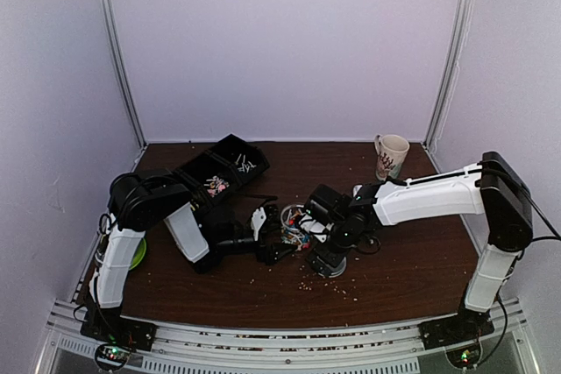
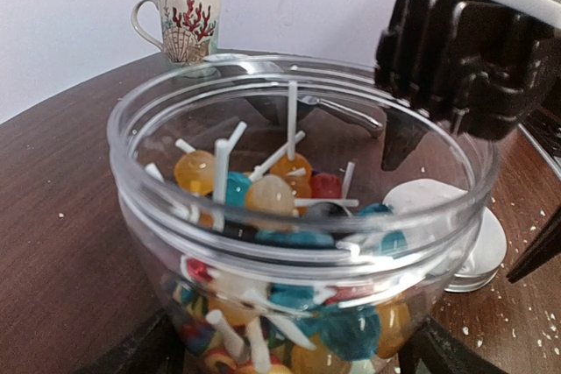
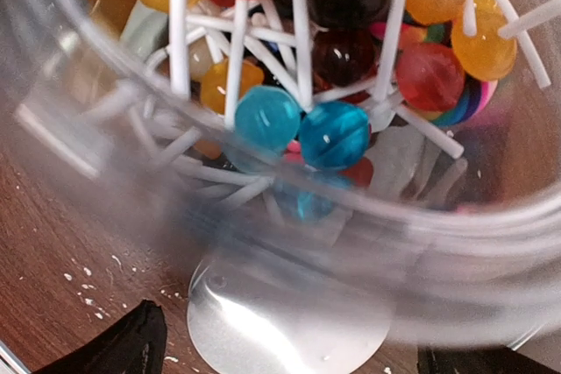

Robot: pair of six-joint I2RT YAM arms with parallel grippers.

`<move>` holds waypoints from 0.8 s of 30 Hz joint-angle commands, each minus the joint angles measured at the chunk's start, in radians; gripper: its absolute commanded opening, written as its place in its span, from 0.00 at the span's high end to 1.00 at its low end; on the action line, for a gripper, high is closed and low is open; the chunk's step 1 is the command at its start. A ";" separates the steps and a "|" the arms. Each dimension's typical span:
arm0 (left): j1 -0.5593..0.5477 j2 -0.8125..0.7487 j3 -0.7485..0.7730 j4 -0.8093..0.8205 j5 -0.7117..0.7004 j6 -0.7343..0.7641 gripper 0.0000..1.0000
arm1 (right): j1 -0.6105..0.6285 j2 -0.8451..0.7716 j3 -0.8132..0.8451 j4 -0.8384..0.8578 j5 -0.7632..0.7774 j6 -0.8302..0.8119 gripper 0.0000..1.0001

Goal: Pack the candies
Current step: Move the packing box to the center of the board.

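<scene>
**Reaching around the lollipop bowl with the left gripper and the round lid with the right**

The left gripper's (image 2: 285,352) fingers (image 2: 140,348) are sitting wide on both sides of the clear bowl (image 2: 131,181), low in the left wrist view. I cannot tell if they are squeezing it. The right gripper's (image 3: 298,352) fingers (image 3: 123,343) are standing wide with the round lid between them, close against the bowl's side. The lollipops (image 2: 267,194) are lying inside the bowl, in the middle of the top view. More candies (image 1: 216,186) are sitting in the black tray (image 1: 230,151) at the upper left. If a finger is bumping the rim, the bowl could be tipping and spilling lollipops. The round lid (image 2: 478,251) beside it could be getting knocked too.
</scene>
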 commanded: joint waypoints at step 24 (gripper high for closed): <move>0.014 0.021 0.007 0.058 0.015 -0.027 0.17 | -0.035 0.019 -0.060 0.008 -0.098 0.003 0.00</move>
